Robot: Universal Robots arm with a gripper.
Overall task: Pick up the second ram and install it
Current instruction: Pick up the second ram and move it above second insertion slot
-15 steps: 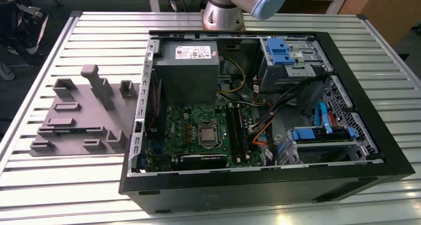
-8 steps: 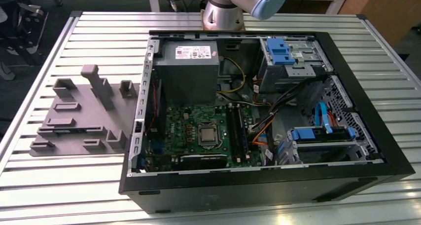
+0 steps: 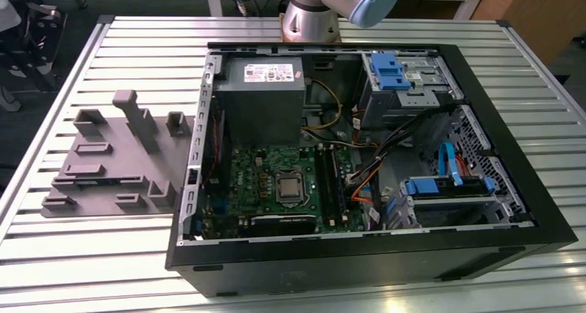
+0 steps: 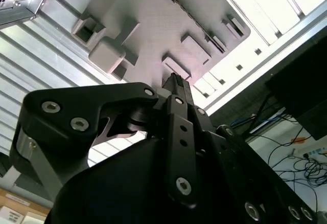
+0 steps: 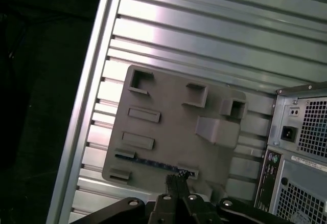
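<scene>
The second ram (image 5: 153, 162) is a thin dark blue-green strip standing on edge in a slot of the grey tray (image 5: 173, 106), near the tray's long side. In the exterior view that tray (image 3: 110, 169) lies on the table at the exterior view's left of the open computer case (image 3: 366, 162). My gripper (image 5: 175, 177) hangs high above the tray, its two fingers pressed together with nothing between them. Its tips line up over the ram's end of the tray. In the second wrist view the gripper (image 4: 175, 76) is seen edge-on above the tray (image 4: 153, 24).
The motherboard (image 3: 284, 186) with its long black slots (image 3: 323, 182) lies in the case floor, beside a power supply (image 3: 261, 97) and blue drive brackets (image 3: 389, 69). The slatted metal table (image 3: 137, 52) ends close to the tray; dark floor lies beyond. The arm's base (image 3: 309, 21) stands behind the case.
</scene>
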